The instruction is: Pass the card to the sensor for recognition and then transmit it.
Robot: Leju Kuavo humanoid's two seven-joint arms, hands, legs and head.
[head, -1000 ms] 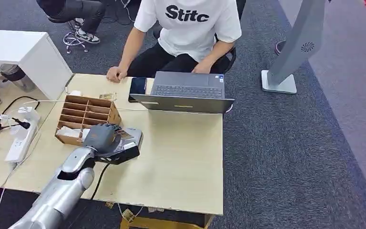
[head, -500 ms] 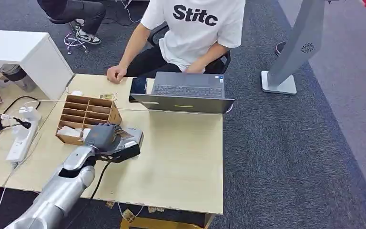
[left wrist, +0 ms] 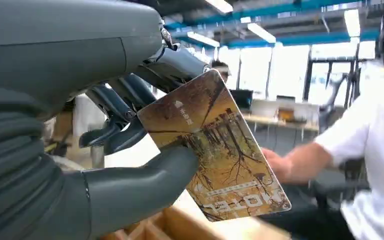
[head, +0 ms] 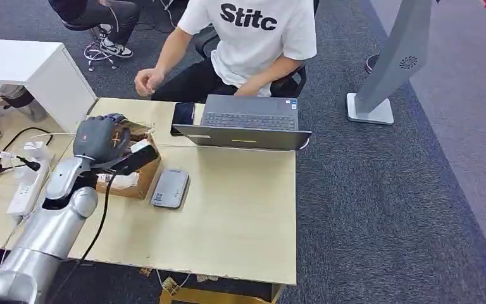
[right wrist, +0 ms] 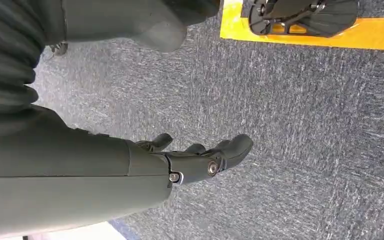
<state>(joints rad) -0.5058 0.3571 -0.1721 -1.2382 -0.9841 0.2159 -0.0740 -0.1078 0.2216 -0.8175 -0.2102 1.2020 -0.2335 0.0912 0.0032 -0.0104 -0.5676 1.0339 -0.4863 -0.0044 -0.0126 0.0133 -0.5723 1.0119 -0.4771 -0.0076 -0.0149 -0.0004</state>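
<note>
Left hand (left wrist: 95, 150) pinches the card (left wrist: 212, 150) by one corner, thumb against fingers (left wrist: 125, 100). Card looks thin, stiff, slick, likely to pivot; grip best along an edge. Right hand (right wrist: 180, 165) hangs empty, fingers loosely apart.

- The card (left wrist: 215, 150) is golden brown with a dark tree pattern and pale lettering.
- The left hand (head: 101, 138) is dark grey, on a silver arm (head: 54, 221).
- The right hand (right wrist: 200, 160) is dark grey with small metal screws, over speckled blue-grey carpet (right wrist: 305, 140) crossed by a yellow stripe (right wrist: 330, 41).
- The sensor (head: 170, 187) is a flat silver-grey pad.
- The table (head: 240, 215) is pale wood.
- The divided box (head: 140, 180) is brown cardboard.
- The laptop (head: 248, 121) is dark grey.
- The phone (head: 182, 116) is black.
- The person's shirt (head: 253, 35) is white with black lettering.
- The power strip (head: 26, 183) is white, with black cables.
- The stand (head: 392, 63) is light grey.
</note>
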